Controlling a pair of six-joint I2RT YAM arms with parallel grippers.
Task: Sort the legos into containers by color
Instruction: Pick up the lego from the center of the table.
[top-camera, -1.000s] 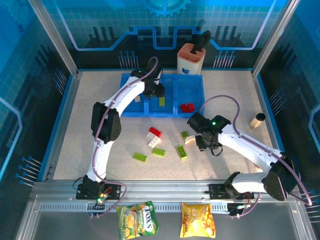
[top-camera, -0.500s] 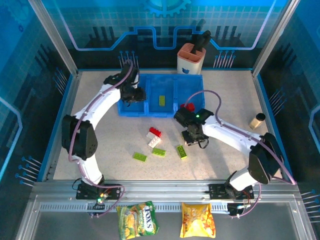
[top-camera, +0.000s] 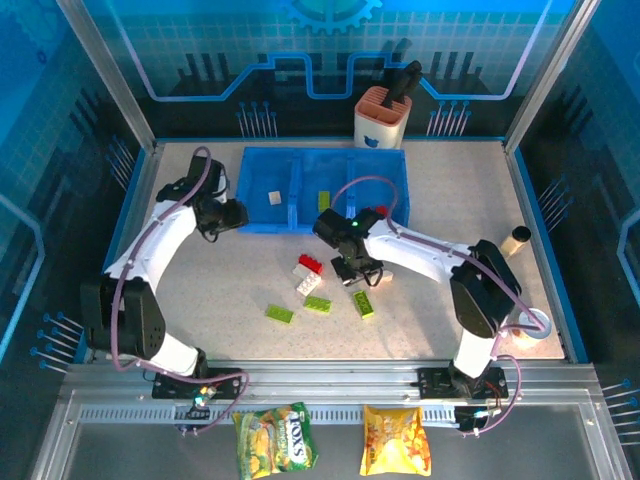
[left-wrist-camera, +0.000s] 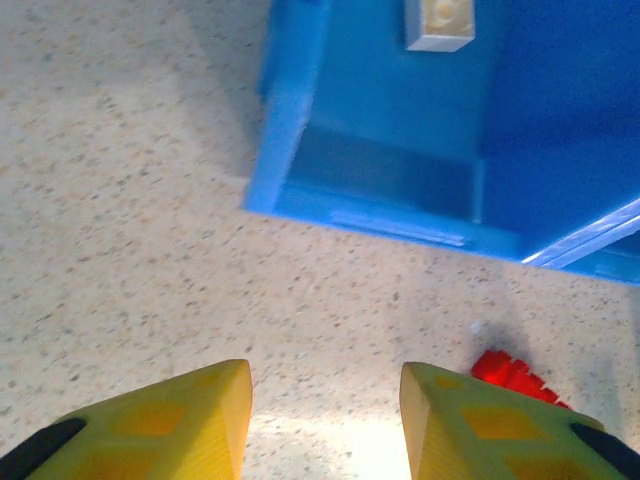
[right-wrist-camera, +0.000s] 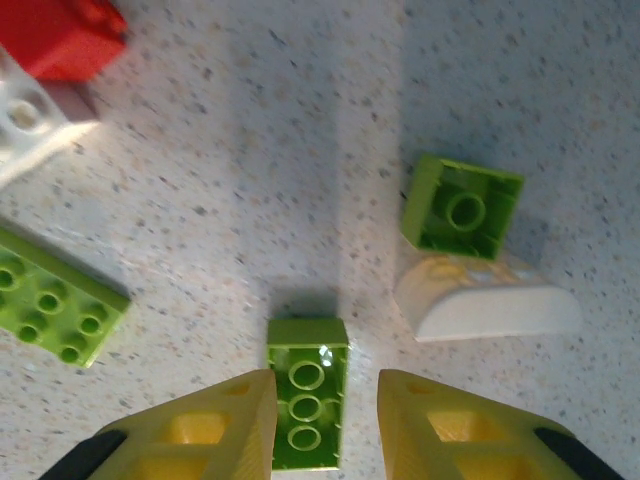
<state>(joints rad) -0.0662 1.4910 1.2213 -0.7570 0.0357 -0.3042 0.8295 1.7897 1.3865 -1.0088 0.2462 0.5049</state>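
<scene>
The blue containers (top-camera: 395, 185) stand at the back, holding a white lego (top-camera: 273, 198), a green one (top-camera: 324, 201) and a red one (top-camera: 376, 213). Loose legos lie mid-table: red (top-camera: 309, 264), white (top-camera: 308, 283) and green (top-camera: 280, 313). My left gripper (top-camera: 232, 215) hovers over bare table just left of the tray, open and empty (left-wrist-camera: 325, 420), with the tray corner (left-wrist-camera: 290, 130) ahead. My right gripper (top-camera: 350, 265) hangs open over the loose pile; an upside-down green lego (right-wrist-camera: 308, 390) lies on the table between its fingers (right-wrist-camera: 325, 420), with a gap on the right side.
Beside the right gripper lie a green square lego (right-wrist-camera: 462, 207), a white curved piece (right-wrist-camera: 488, 303) and a flat green lego (right-wrist-camera: 55, 305). An orange-and-white holder (top-camera: 383, 118) stands behind the tray, a small cylinder (top-camera: 515, 240) at the right, and snack bags (top-camera: 275, 440) below the rail.
My left arm has swung left, from over the tray to the table beside it. My right arm has moved left and now sits over the loose legos. Neither gripper's opening has changed.
</scene>
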